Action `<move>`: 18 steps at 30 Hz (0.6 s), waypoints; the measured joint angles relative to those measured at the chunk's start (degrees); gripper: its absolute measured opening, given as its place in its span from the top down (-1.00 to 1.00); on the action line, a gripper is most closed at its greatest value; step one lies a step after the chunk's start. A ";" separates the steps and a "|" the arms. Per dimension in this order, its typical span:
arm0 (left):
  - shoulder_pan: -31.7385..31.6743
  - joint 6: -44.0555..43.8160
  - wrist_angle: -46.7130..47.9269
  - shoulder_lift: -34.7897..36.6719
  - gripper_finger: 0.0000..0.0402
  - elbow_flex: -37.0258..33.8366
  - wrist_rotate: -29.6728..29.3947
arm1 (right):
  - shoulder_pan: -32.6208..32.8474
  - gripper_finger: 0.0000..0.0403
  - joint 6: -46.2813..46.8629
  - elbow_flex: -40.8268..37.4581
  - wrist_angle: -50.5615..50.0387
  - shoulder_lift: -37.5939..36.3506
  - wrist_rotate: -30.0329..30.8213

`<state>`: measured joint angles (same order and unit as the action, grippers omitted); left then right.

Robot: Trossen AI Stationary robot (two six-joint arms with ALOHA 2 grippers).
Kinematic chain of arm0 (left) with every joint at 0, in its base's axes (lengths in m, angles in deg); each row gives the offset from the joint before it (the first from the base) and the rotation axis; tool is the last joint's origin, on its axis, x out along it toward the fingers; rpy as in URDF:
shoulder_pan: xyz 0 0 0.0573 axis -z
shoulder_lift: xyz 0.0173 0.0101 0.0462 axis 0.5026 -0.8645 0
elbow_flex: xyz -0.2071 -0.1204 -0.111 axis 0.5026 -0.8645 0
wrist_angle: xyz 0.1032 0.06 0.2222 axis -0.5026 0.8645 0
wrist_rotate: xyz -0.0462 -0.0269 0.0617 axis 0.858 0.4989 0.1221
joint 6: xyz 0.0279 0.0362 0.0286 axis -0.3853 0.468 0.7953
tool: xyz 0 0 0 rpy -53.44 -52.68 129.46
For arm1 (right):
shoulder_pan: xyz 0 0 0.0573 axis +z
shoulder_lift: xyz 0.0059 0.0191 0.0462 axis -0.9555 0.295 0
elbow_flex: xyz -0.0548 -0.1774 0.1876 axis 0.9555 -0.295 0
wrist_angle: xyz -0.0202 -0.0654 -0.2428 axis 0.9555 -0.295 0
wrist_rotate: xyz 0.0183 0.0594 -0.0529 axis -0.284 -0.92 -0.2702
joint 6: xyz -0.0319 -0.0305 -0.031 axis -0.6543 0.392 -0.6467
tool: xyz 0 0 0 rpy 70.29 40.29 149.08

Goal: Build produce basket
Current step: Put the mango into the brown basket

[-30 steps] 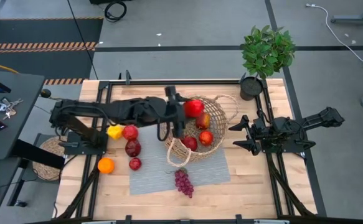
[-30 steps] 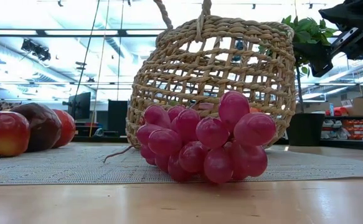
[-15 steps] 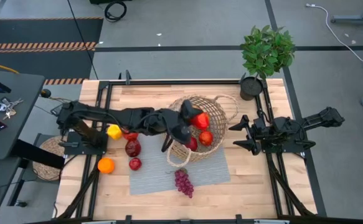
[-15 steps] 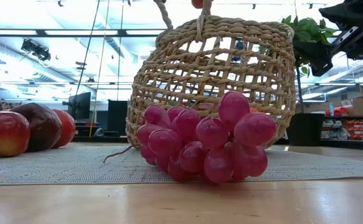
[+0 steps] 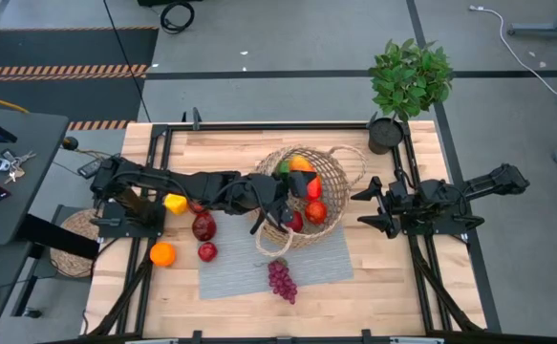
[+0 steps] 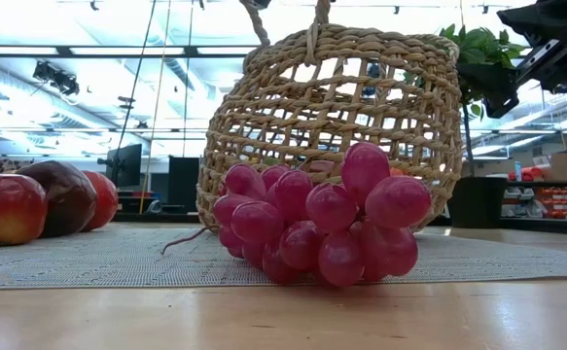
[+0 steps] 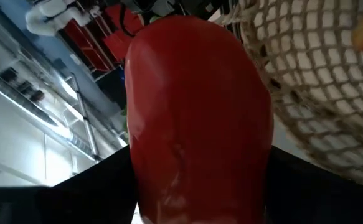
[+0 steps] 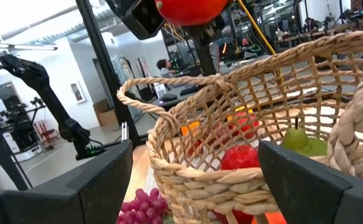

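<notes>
The wicker basket [image 5: 302, 196] stands on a grey mat [image 5: 240, 272] mid-table and shows in the low view as the basket [image 6: 332, 107]. It holds a red apple [image 5: 316, 212], a darker one [image 5: 294, 221], and an orange and green piece [image 5: 297, 164]. My left gripper [image 5: 307, 187] reaches over the basket's mouth, shut on a red pepper [image 7: 197, 112]. Purple grapes [image 5: 281, 279] lie on the mat's near edge. A yellow pepper [image 5: 175, 203], apples [image 5: 203, 226] and an orange [image 5: 162, 254] lie left of the basket. My right gripper [image 8: 195, 152] waits open at the basket's right. My left gripper pinches the red pepper by its two opposite sides [image 7: 144, 186] between its two fingers. The fingers [image 7: 56, 202] come from the table's left, nearly level and slanting slightly down. The pepper [image 8: 190, 7] is lifted clear, above the basket's open mouth.
A potted plant [image 5: 407, 81] stands at the table's far right corner. The right arm [image 5: 450, 196] lies along the right side. Bare wood lies near the front edge around the grapes [image 6: 322, 224]. A small round woven mat [image 5: 73, 250] sits off the table's left edge.
My left gripper has rolled about its own axis, carrying the red pepper a little toward the table's right and near edges and downward over the basket's mouth. This uncovers the orange and green produce at the basket's far side. The hold has stayed shut.
</notes>
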<state>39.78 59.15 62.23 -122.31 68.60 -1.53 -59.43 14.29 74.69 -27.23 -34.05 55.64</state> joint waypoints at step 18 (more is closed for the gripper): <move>2.67 15.93 -0.58 0.04 -0.37 0.00 -0.07 | 0.00 -0.73 0.00 0.00 0.01 0.00 0.00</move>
<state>42.45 75.08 61.65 -122.26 68.60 -1.60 -59.43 14.29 74.69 -27.22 -34.05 55.64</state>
